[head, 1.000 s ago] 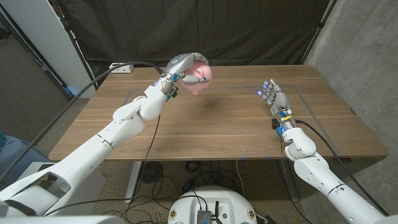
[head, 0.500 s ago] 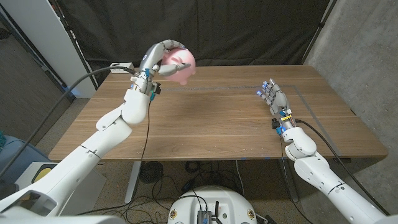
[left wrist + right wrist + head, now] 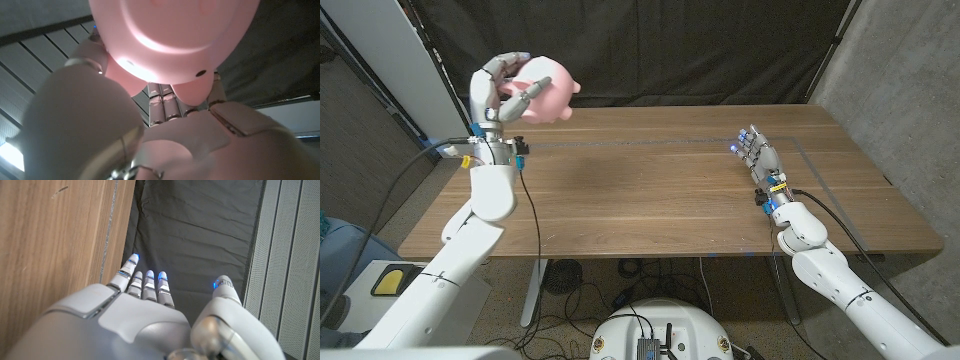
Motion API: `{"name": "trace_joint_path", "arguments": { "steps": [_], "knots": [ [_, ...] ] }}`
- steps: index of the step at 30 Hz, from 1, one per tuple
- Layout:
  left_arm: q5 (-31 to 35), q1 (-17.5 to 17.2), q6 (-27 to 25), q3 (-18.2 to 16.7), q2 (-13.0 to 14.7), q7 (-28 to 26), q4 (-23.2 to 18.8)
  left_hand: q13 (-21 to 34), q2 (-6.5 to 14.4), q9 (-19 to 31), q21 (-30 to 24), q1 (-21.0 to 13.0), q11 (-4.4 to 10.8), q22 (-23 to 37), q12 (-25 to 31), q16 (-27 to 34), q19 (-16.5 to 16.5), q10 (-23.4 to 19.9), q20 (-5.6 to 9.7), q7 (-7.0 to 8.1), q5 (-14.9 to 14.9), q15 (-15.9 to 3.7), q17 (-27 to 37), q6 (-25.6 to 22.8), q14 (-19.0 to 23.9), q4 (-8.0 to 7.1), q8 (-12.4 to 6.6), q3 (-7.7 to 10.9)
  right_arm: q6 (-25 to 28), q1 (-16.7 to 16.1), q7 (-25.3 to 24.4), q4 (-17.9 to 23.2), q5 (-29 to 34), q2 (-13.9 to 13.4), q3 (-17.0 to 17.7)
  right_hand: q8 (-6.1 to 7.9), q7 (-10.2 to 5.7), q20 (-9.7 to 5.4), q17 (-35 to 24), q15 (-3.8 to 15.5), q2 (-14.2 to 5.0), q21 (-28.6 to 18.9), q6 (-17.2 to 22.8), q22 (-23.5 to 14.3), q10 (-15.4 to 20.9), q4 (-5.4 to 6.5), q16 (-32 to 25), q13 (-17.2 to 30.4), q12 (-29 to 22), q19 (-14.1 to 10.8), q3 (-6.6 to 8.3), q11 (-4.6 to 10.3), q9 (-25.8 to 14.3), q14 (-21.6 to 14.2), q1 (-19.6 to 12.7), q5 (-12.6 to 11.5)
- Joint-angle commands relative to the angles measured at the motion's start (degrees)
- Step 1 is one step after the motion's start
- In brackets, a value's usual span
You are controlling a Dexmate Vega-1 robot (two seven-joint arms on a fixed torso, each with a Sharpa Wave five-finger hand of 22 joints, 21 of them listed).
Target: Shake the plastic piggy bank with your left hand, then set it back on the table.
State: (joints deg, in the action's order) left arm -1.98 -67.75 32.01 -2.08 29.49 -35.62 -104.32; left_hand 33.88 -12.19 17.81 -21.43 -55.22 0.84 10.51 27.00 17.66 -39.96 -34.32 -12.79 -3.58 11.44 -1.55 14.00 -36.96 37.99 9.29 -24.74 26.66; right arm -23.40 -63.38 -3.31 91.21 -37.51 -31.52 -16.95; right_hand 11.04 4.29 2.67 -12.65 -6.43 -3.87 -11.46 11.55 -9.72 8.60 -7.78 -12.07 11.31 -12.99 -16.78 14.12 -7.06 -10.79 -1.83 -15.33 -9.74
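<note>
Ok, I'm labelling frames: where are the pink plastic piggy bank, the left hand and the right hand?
Pink plastic piggy bank (image 3: 546, 95), head view, its rounded body.
Left hand (image 3: 496, 88), head view, fingers around the bank.
Right hand (image 3: 757, 153), head view, its back.

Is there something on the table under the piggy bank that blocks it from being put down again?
Nothing visible does. The left hand holds the piggy bank above the table, whose wood below is bare.

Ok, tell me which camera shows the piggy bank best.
The head view: the whole pink piggy bank shows, held aloft by the left hand. The left wrist view shows only its face close up; the right wrist view doesn't help here.
</note>
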Motion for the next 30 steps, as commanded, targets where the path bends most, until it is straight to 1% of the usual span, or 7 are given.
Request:
{"name": "trace_joint_path", "arguments": {
  "steps": [1,6,9,15,21,23,30],
  "knots": [
    [-13.66,-5.57,12.79,-8.38,-10.33,0.93,6.11,0.18,19.86,0.17,-0.37,-19.56,0.04,0.16,-0.11,-0.06,-6.44,-0.46,6.78,-0.02,0.15,-0.33,0.24,-0.30,0.27,0.30,0.20,0.15,0.88,1.11,0.74,-0.47,-0.06,0.11,-0.84,-0.02,0.42,-0.02,-0.27,-0.27,-0.15,0.06,0.11,-0.27,0.27,-0.09,0.04,0.31,0.04,-0.53,-0.17,-0.26,-0.10,-0.34,-0.56,-0.32],
    [-16.21,-6.05,13.17,-9.31,-13.48,1.74,7.99,0.24,19.86,0.20,-0.35,-19.48,0.17,0.16,-0.25,-0.14,-6.33,-0.37,6.89,-0.02,0.15,-0.31,0.23,-0.29,0.24,0.25,0.26,0.16,1.56,1.40,0.62,-0.23,0.12,-0.17,-1.04,-0.03,0.40,-0.01,-0.28,-0.30,-0.16,0.06,0.10,-0.27,0.27,-0.10,0.05,0.31,0.05,-0.55,-0.18,-0.18,-0.10,-0.35,-0.58,-0.32],
    [-17.65,-5.74,13.63,-9.32,-14.65,2.68,9.37,0.28,19.90,0.20,-0.37,-19.48,0.23,0.17,-0.30,-0.10,-6.31,-0.42,6.98,0.02,0.15,-0.50,0.27,-0.26,0.34,0.26,0.32,0.17,1.90,1.55,0.55,-0.04,0.24,-0.32,-1.15,-0.03,0.44,-0.02,-0.28,-0.26,-0.16,0.07,0.10,-0.27,0.27,-0.10,0.07,0.31,0.05,-0.54,-0.19,-0.28,-0.10,-0.31,-0.58,-0.32],
    [-18.87,-4.54,13.06,-8.75,-15.42,4.27,11.42,0.35,19.98,0.27,-0.42,-19.45,0.22,0.18,-0.40,-0.18,-6.32,-0.45,7.10,0.18,0.16,-0.51,0.27,-0.35,0.31,0.23,0.33,0.23,2.43,1.32,0.27,0.36,0.27,-0.62,-1.18,-0.03,0.42,-0.05,-0.28,-0.26,-0.18,0.08,0.10,-0.27,0.26,-0.10,0.07,0.32,0.06,-0.54,-0.18,-0.28,-0.10,-0.30,-0.61,-0.32],
    [-17.64,-2.62,12.99,-6.96,-14.44,6.64,11.62,0.44,20.05,0.37,-0.46,-19.47,0.38,0.20,-0.45,0.04,-6.29,-0.72,7.18,0.34,0.17,-0.75,0.31,-0.50,0.94,0.26,0.31,0.28,1.97,0.68,-0.35,0.54,0.32,-0.56,-0.85,-0.03,0.43,-0.08,-0.28,-0.24,-0.18,0.08,0.10,-0.27,0.20,-0.12,0.08,0.32,0.09,-0.56,-0.18,-0.26,-0.10,-0.31,-0.64,-0.32],
    [-16.15,-1.51,12.37,-5.51,-13.13,8.25,10.50,0.46,20.11,0.41,-0.45,-19.49,0.52,0.20,-0.46,0.13,-6.23,-0.84,7.27,0.31,0.18,-0.79,0.32,-0.58,1.23,0.26,0.28,0.33,1.73,0.42,-0.46,0.55,0.25,-0.50,-0.72,-0.01,0.45,-0.07,-0.28,-0.21,-0.18,0.08,0.14,-0.27,0.21,-0.12,0.08,0.32,0.09,-0.55,-0.19,-0.29,-0.10,-0.31,-0.64,-0.32],
    [-2.84,1.56,7.85,-2.64,-10.35,7.97,5.69,0.56,20.08,0.44,-0.43,-19.41,0.56,0.22,-0.57,-0.09,-5.99,-0.94,7.54,0.31,0.20,-0.72,0.26,-0.75,1.00,0.26,0.30,0.39,1.14,-0.21,-0.65,0.70,0.19,-0.42,-0.45,-0.03,0.49,-0.08,-0.29,-0.22,-0.18,0.10,0.11,-0.26,0.20,-0.11,0.09,0.32,0.10,-0.53,-0.21,-0.39,-0.10,-0.31,-0.63,-0.32]
  ]
}}
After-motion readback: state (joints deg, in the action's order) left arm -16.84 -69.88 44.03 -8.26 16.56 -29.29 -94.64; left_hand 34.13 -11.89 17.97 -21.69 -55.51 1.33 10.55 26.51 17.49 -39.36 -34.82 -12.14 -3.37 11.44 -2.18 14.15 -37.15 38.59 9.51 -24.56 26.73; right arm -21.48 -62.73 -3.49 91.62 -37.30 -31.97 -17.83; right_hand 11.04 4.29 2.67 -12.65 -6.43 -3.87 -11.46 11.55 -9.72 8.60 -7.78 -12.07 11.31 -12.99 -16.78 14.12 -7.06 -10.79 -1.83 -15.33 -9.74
